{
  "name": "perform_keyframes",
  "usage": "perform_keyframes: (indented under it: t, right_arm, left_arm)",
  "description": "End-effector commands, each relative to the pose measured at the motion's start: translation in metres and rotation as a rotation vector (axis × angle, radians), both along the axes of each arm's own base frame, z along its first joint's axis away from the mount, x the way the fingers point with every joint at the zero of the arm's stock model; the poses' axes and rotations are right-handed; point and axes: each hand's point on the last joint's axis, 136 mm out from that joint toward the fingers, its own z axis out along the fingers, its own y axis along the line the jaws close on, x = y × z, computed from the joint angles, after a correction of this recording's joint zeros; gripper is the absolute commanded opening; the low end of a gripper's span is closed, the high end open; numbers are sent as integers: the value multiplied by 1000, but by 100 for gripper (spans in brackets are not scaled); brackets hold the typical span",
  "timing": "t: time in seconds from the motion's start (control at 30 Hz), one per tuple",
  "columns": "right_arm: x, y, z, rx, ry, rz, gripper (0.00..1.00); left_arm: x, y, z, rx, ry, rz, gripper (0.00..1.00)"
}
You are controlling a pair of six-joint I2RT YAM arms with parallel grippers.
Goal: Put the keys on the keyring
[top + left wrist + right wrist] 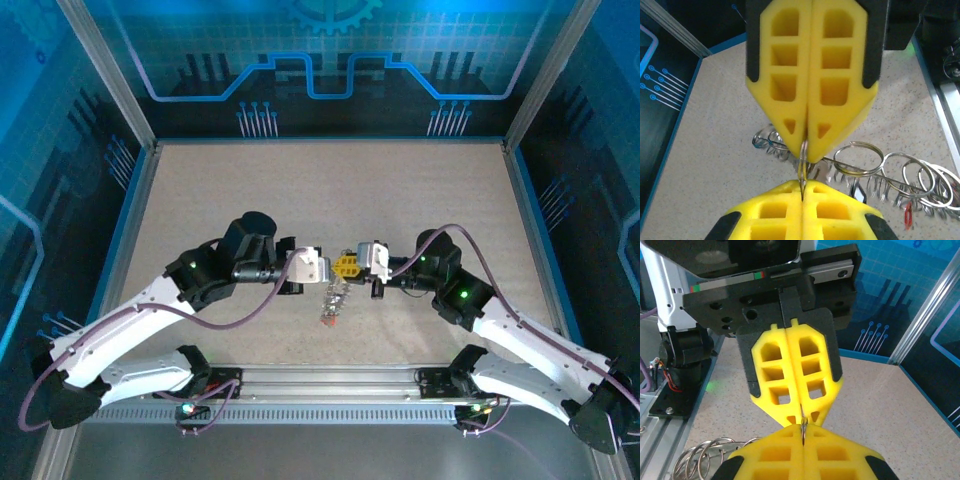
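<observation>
Near the table's [250, 200] centre, the left gripper [802, 190] and right gripper [802, 435] are both clamped tip to tip on 1 thin loop of the keyring [333, 297]; uneven pulling could slip it free, dropping the bunch.

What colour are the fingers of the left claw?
Bright yellow. The fingers of the left claw show best in the left wrist view.

Over the middle of the bench [250, 200], the left pincer [802, 186] from the left and the right pincer [806, 150] from the right meet tip to tip, both nipping 1 loop of the keyring [333, 298], whose remainder trails from the 2 tips toward the near edge.
</observation>
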Motion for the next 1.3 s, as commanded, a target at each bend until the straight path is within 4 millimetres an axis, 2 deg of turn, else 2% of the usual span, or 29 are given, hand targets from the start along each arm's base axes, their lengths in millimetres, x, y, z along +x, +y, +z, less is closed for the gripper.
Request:
perform_keyframes:
  t: [0.0,0.17,0.2,0.27,0.47,0.57,0.6,0.7,1.0,1.13,1.27]
  right_arm:
    - [-6,0,30,83,-61,32,0]
    - [-3,-3,40,123,-57,6,0]
    - [-2,-4,46,147,-74,2,0]
    - [-3,-4,46,152,-70,2,0]
    - [-2,-4,34,126,-56,3,0]
    - [-4,-3,30,109,-69,14,0]
    - [-4,-3,23,88,-53,16,0]
    - [-4,-3,20,80,-54,17,0]
    - [-6,-4,22,90,-53,22,0]
    - [-6,-5,23,87,-56,15,0]
    - [-7,-6,24,90,-58,13,0]
  left_arm:
    - [6,-1,6,-24,-47,17,0]
    - [7,0,-5,-6,-36,25,0]
    - [5,-2,-5,-13,-25,14,5]
    - [1,-4,-4,-31,-8,-5,16]
    - [5,-5,22,-151,-43,31,25]
    - [5,-1,34,-193,-64,43,26]
    - [4,0,37,-197,-69,41,26]
    - [2,1,41,-206,-67,44,25]
    - [0,-3,34,-215,-22,26,22]
    - [-2,-5,34,-220,-11,13,33]
    - [-5,-4,36,-226,-9,3,34]
